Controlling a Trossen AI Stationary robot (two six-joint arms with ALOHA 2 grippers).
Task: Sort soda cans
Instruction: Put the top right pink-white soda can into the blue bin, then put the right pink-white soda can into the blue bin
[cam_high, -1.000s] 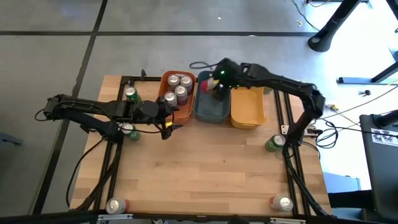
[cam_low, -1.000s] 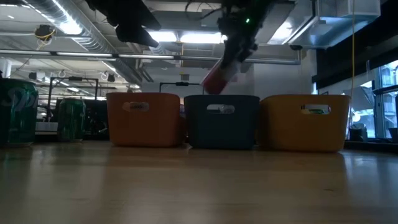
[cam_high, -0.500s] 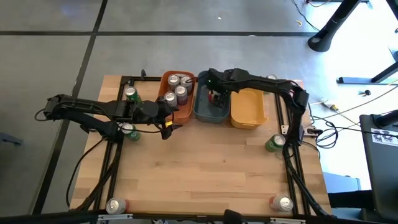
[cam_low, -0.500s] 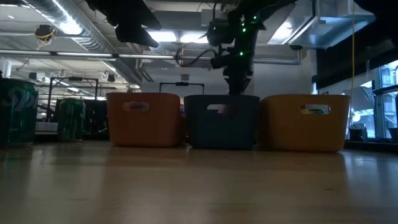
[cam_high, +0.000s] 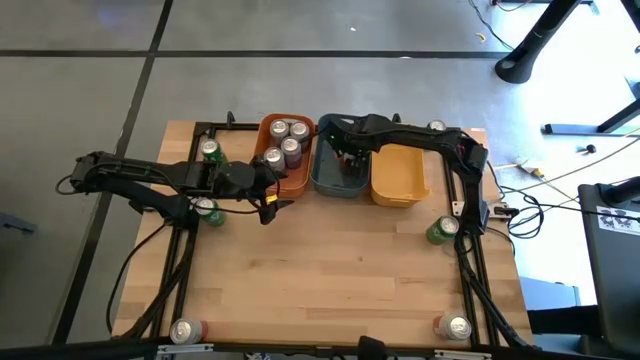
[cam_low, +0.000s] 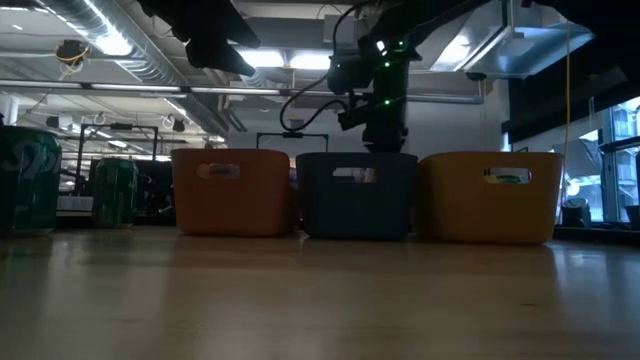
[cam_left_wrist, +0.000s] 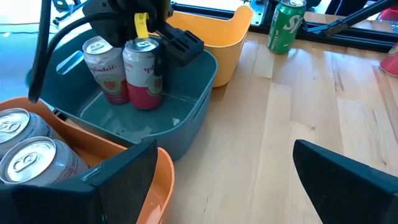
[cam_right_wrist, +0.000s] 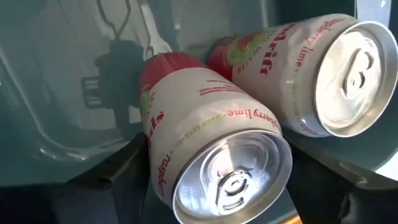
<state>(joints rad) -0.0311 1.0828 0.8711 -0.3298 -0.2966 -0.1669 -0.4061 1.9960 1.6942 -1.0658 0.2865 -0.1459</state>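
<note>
My right gripper (cam_high: 345, 160) reaches down into the grey-blue bin (cam_high: 322, 178) and is letting go of a red-and-white soda can (cam_left_wrist: 142, 78). A second red-and-white can (cam_left_wrist: 104, 68) stands right beside it on the bin floor. The right wrist view shows both, the can being let go and its neighbour (cam_right_wrist: 305, 68). In the low view the bin wall (cam_low: 355, 200) hides the fingers. My left gripper (cam_left_wrist: 230, 186) hangs open and holds nothing in front of the orange bin (cam_high: 298, 183), which holds several silver-grey cans (cam_high: 284, 143). My right gripper has the can's side wall (cam_left_wrist: 152, 68), toward its top, between its two fingers; one finger (cam_left_wrist: 159, 59) shows dark against the can. The fingers come from above, pointing steeply down. The can stands upright, its base on the grey-blue bin's floor.
A yellow bin (cam_high: 400, 178) stands to the right of the grey-blue one. Green cans stand on the table at the left (cam_high: 210, 150) (cam_high: 207, 210) and right (cam_high: 440, 231). Reddish cans stand at the near corners (cam_high: 185, 330) (cam_high: 455, 326). The wide middle of the tabletop (cam_high: 330, 270) is bare wood.
My right gripper has come down from above the grey-blue bin into it, tipping to point more steeply down. The can it carried has gone from tilted in the air to upright on the bin floor beside the other can.
</note>
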